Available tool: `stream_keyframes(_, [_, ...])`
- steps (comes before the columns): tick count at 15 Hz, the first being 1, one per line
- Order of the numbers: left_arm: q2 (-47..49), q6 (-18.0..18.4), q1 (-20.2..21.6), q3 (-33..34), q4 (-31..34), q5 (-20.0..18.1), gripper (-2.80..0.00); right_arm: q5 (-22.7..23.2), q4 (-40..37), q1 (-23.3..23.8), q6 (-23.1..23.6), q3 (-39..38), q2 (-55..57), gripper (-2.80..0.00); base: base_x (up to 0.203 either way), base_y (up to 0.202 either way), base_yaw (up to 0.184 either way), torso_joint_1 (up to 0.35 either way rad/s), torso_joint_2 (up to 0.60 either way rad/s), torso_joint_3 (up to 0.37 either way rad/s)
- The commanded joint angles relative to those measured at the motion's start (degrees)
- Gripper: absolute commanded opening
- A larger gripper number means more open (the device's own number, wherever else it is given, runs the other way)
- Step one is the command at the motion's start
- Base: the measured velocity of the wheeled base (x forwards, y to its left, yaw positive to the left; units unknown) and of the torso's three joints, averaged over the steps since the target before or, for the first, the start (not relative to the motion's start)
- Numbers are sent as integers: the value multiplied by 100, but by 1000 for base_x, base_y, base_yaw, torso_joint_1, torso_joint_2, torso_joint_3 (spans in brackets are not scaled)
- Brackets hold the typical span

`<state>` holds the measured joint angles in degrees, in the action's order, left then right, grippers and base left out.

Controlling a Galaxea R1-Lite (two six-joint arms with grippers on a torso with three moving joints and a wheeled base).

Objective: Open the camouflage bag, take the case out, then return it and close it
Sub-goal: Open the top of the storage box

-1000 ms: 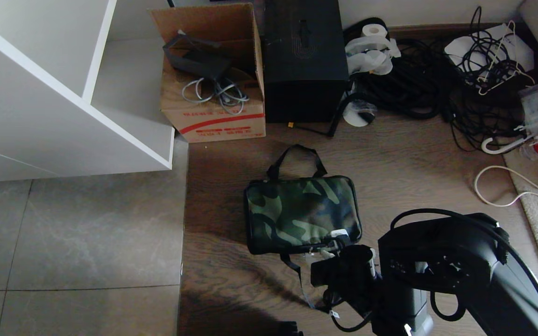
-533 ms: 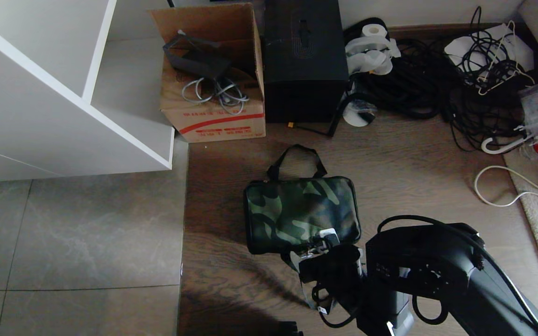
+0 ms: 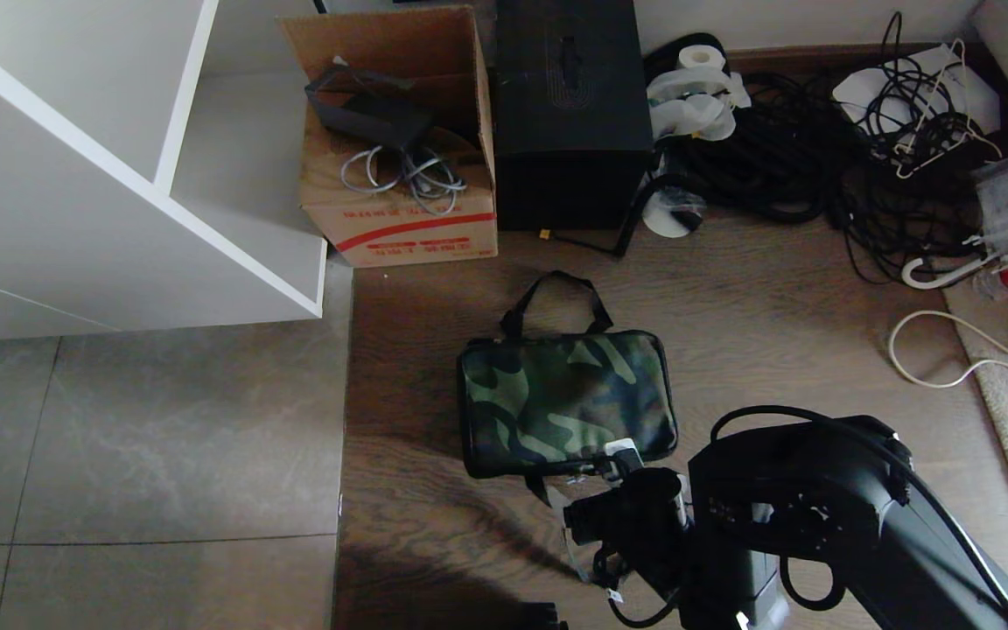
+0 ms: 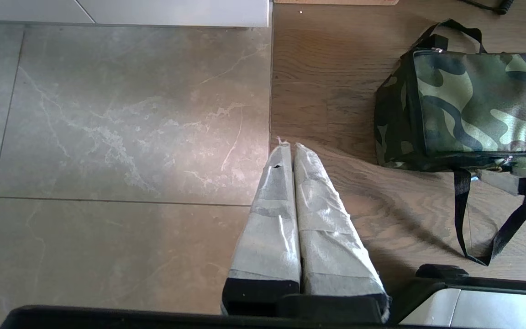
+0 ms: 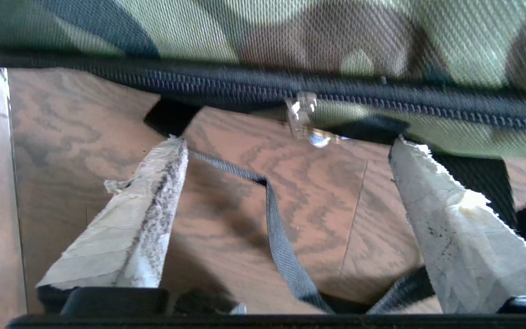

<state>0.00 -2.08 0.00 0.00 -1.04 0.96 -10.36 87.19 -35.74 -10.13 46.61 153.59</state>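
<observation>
Zip pull [image 5: 306, 123] is dangling just ahead of the right gripper [image 5: 286, 146], whose jaws are gaping empty, along the near long edge of the camouflage bag [image 3: 565, 398] lying zipped on the floor [image 3: 731, 297].

Wood floor [image 3: 749, 315] meets grey tiles [image 3: 145, 455]; white shelving [image 3: 75, 175].

Right tool [image 5: 286, 146] wider apart, off zip pull [image 5: 303, 119]
</observation>
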Motion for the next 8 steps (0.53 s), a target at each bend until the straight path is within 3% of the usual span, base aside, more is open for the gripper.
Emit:
stream_keyframes(1, [0, -2, 0, 53, -2, 0, -280, -16, 35, -3, -6, 18, 4, 0, 0, 0, 0, 0, 0, 0])
stream_keyframes(8, [0, -2, 0, 53, -2, 0, -280, -89, 48, -3, -6, 595, 261, 0, 0, 0, 0, 0, 0, 0])
